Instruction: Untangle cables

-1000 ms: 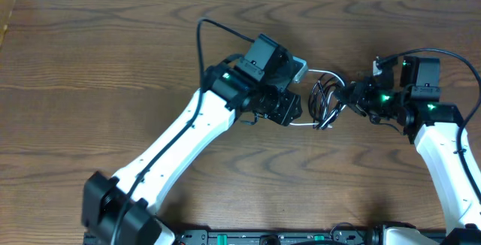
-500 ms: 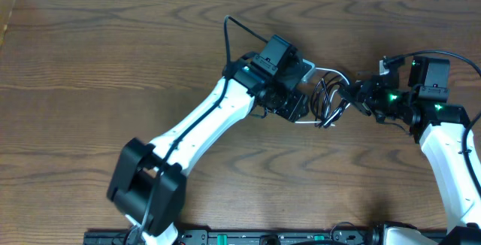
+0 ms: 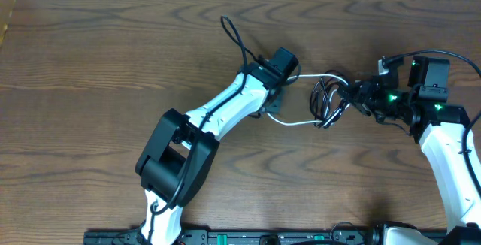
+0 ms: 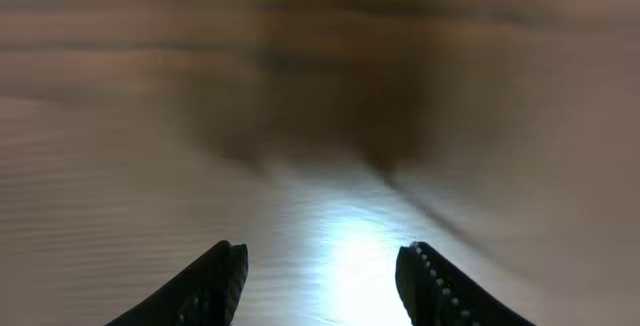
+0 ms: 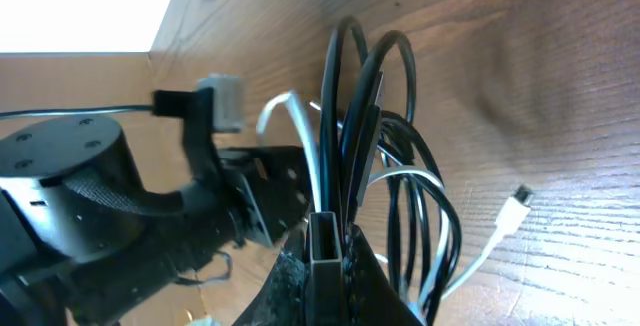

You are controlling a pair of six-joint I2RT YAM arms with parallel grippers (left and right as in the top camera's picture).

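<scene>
Held above the bench (image 3: 90,65), right of centre: black cable (image 3: 328,101) coiled in loops | left fingers (image 4: 212,284) just left of the coil, spread apart, empty | right fingers (image 5: 300,288) at the coil's right, clamped shut on the black loops | white cable (image 3: 294,122) threaded through the coil, trailing left | white plug (image 5: 518,198) hanging beside the coil

Left gripper (image 4: 320,271): jaws wider; elbow (image 3: 176,162) rightward

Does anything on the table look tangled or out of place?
Yes. The black cable, pinched in the right gripper, hangs in bunched loops, and the white cable runs through them.
</scene>
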